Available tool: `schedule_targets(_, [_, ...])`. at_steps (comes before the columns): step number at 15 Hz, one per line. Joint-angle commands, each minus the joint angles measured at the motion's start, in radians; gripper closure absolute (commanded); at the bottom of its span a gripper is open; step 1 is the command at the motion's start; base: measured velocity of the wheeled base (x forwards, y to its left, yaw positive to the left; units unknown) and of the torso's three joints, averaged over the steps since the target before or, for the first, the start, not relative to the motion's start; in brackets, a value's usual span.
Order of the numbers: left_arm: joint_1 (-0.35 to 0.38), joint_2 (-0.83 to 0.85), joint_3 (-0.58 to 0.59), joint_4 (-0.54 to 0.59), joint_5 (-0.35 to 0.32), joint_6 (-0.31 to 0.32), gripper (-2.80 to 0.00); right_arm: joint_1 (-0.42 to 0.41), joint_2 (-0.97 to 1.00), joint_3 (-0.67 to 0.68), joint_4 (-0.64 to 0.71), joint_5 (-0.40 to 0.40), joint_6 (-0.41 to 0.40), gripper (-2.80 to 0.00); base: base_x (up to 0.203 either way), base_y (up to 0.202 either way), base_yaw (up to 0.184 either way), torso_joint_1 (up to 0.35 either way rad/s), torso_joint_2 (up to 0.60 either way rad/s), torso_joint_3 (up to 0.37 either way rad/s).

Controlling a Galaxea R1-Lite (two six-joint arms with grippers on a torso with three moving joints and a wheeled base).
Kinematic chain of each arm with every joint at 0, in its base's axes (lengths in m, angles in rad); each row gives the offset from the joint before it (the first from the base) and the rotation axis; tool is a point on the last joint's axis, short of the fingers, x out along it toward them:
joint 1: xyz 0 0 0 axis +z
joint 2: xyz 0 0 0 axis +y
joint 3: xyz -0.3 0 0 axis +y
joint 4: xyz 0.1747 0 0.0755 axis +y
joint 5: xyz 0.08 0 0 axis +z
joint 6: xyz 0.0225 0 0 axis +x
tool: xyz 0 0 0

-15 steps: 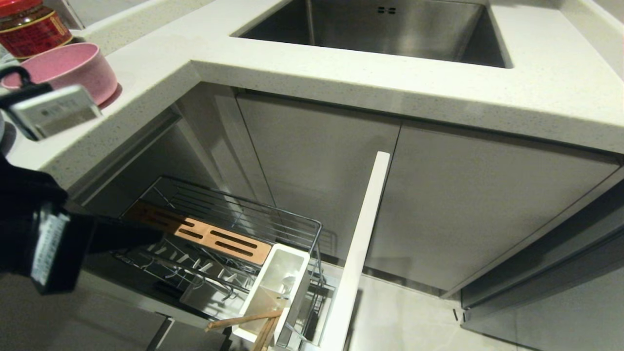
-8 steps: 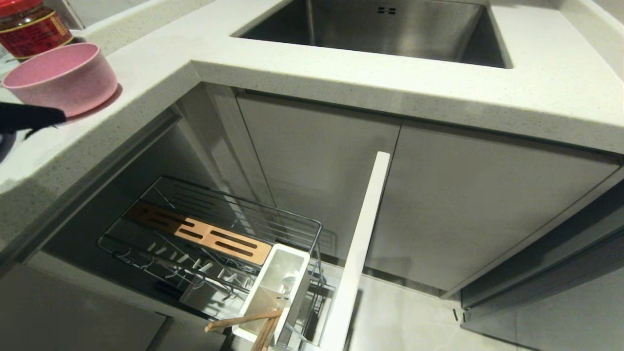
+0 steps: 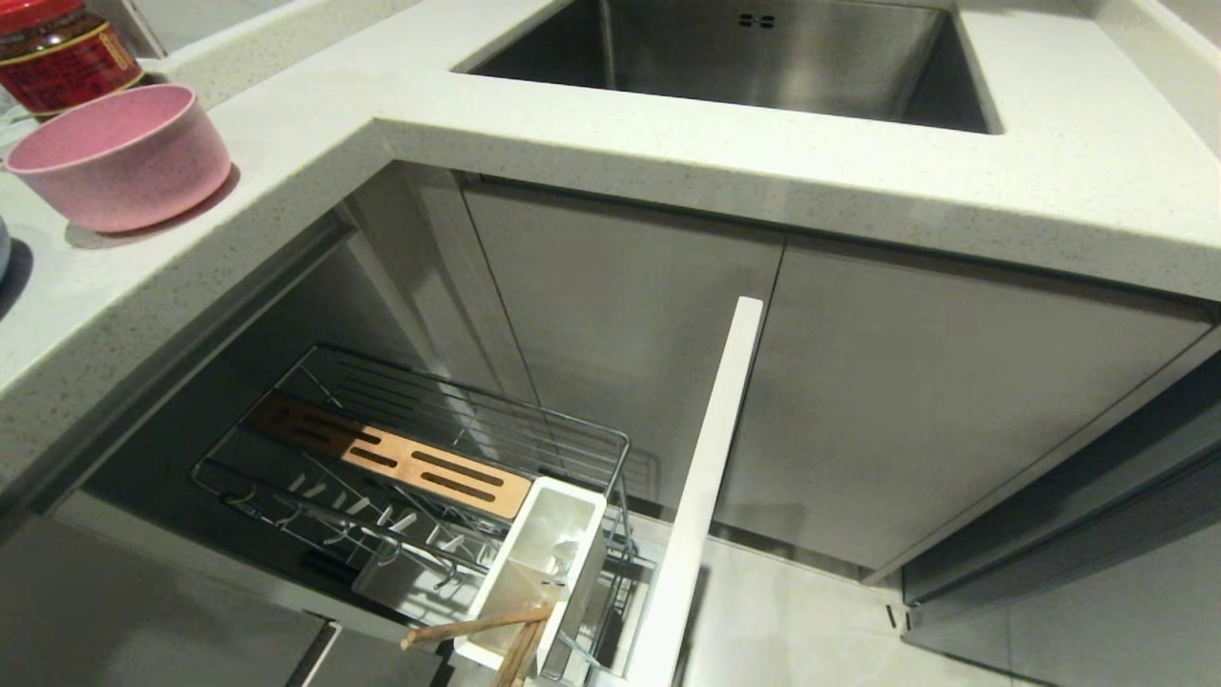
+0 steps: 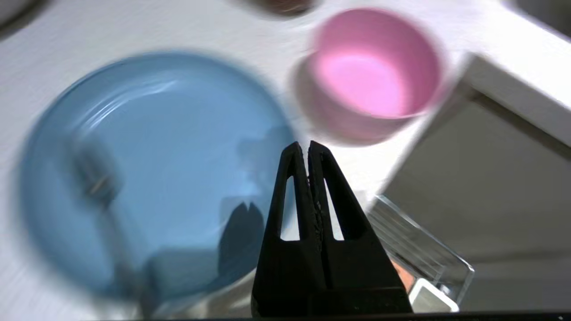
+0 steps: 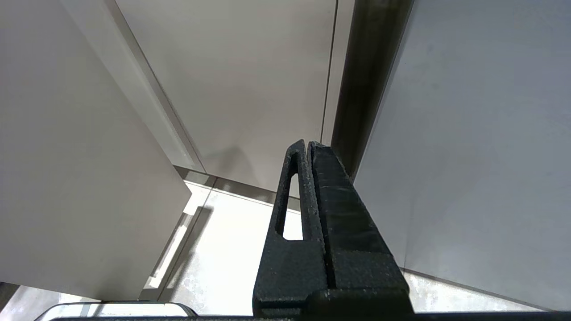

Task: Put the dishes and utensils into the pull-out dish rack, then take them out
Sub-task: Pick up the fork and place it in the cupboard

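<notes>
The left tool (image 4: 308,149) is seen w/ fingers pressed together, nothing between them, held above the table (image 4: 178,31) over the near edge of the blue plate (image 4: 147,174). A fork (image 4: 100,187), prob. that, since the view is blurred, is lying on the plate. The pink bowl (image 4: 372,76) is set just beside the plate, upright, near the table edge. In the head view neither arm is shown; the bowl (image 3: 119,157) is seen on the table (image 3: 668,143) at the far left, w/ a red-lidded jar (image 3: 62,52) behind it and the steel sink (image 3: 763,57) well apart to the right.

The rack (image 3: 429,477) is pulled out below the table, its pale front panel (image 3: 706,496) standing edge-on. Inside, a slotted wooden strip (image 3: 401,458) is laid across the wire basket, plate prongs beside it w/ no dish in them. The white holder (image 3: 544,572) is set at the front end, and the chopsticks (image 3: 477,630) are leaning in it, ends sticking out over its rim.

The right tool (image 5: 308,145) is also closed, empty, parked low beside the cabinet doors (image 5: 250,89) above the floor (image 5: 232,258).
</notes>
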Motion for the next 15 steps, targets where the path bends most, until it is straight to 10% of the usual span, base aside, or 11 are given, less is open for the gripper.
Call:
schedule_targets(1, [0.140, -0.004, -0.036, 0.180, -0.051, -0.089, 0.00, 0.000, -0.001, 0.026, -0.001, 0.000, 0.000, 0.00, 0.000, 0.000, 0.000, 0.000, 0.00, 0.000])
schedule_targets(3, [0.206, -0.004, -0.041, 0.261, -0.076, -0.113, 0.00, 0.000, -0.001, 0.026, -0.001, 0.000, 0.000, 0.00, 0.000, 0.000, 0.000, 0.000, 0.00, 0.000])
schedule_targets(4, [0.231, -0.003, -0.041, 0.274, -0.078, -0.117, -1.89, 0.000, -0.001, 0.026, -0.001, 0.000, 0.000, 0.00, 0.000, 0.000, 0.000, 0.000, 0.00, 0.000])
schedule_targets(5, [0.253, -0.001, -0.038, 0.279, -0.080, -0.135, -2.80, 0.000, -0.001, 0.026, -0.001, 0.000, 0.000, 0.00, 0.000, 0.000, 0.000, 0.000, 0.00, 0.000])
schedule_targets(15, [0.321, 0.067, 0.030, 0.248, -0.081, -0.210, -2.80, 0.000, -0.001, 0.026, -0.001, 0.000, 0.000, 0.00, 0.000, 0.000, 0.000, 0.000, 0.00, 0.000])
